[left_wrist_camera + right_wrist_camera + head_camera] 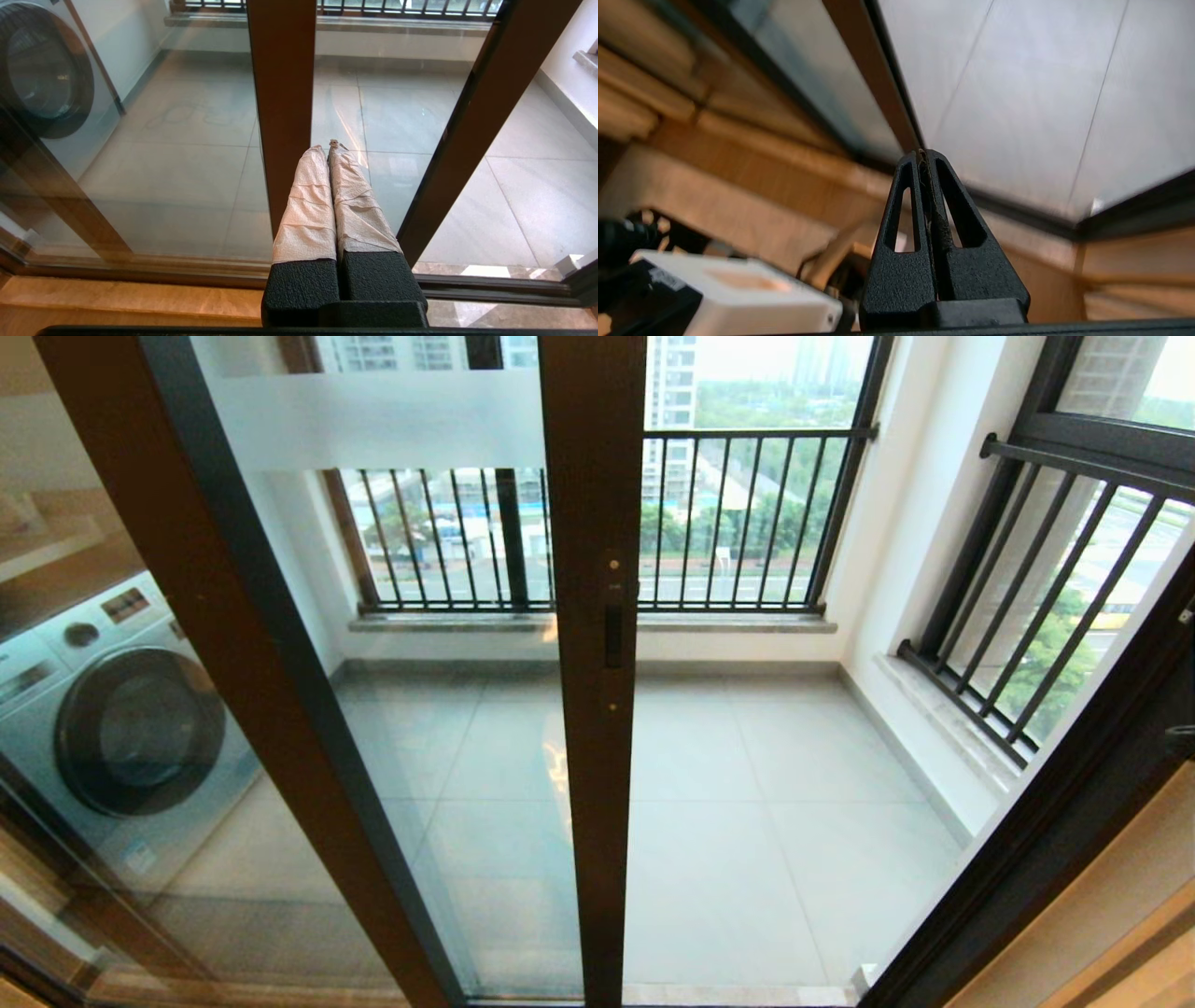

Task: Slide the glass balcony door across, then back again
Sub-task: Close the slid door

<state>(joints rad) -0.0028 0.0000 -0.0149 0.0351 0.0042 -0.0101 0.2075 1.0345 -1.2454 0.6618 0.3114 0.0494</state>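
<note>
The glass balcony door (593, 803) stands in the middle of the head view. Its dark brown stile carries a small black handle slot (613, 635), and a frosted white band (373, 420) crosses the glass to the stile's left. To the right of the stile the opening shows the balcony floor. Only the tip of my right gripper shows in the head view, at the right edge. In the left wrist view my left gripper (327, 148) is shut, its tape-wrapped fingers pressed together and empty, low down and pointing at the glass left of the door stile (280, 93). My right gripper (923, 154) is shut and empty, held well above the floor.
A washing machine (121, 728) stands behind the glass on the left. Black-barred windows (728, 523) close the balcony at the back and on the right (1046, 607). The dark door frame (1046, 840) bounds the opening on the right. The floor track (490, 284) runs above a wooden threshold (117, 294).
</note>
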